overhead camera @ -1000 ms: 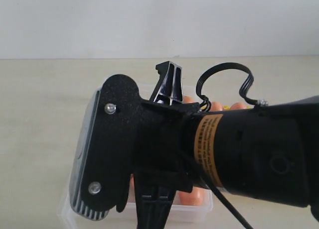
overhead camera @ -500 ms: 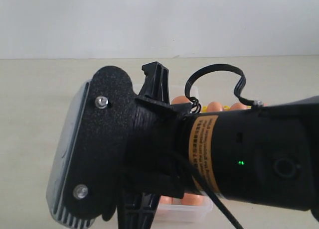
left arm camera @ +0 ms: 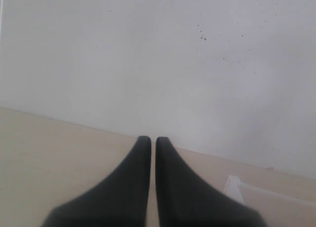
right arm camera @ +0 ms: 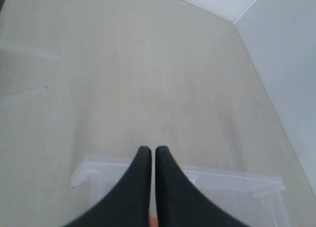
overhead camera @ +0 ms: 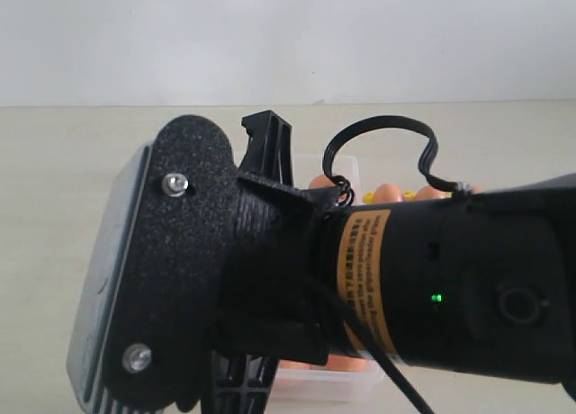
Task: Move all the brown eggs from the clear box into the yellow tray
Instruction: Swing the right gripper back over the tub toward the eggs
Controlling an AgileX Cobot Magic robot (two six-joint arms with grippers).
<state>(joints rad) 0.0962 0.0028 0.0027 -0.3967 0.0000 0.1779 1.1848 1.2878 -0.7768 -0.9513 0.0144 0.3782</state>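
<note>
My right end effector (right arm camera: 149, 150) has its two fingers pressed together, with nothing held. It hangs over one wall of the clear box (right arm camera: 222, 180), which sits on the pale counter (right arm camera: 123, 79). My left end effector (left arm camera: 153, 140) is pressed together too and empty, pointing at a white wall (left arm camera: 148, 64). From outside, my big black arm (overhead camera: 450, 279) hides most of the box. A few brown eggs (overhead camera: 389, 193) peek out beside a bit of the yellow tray (overhead camera: 370, 197).

Pale beige tabletop (overhead camera: 54, 162), matte — clear box (overhead camera: 342, 385) resting on it
</note>
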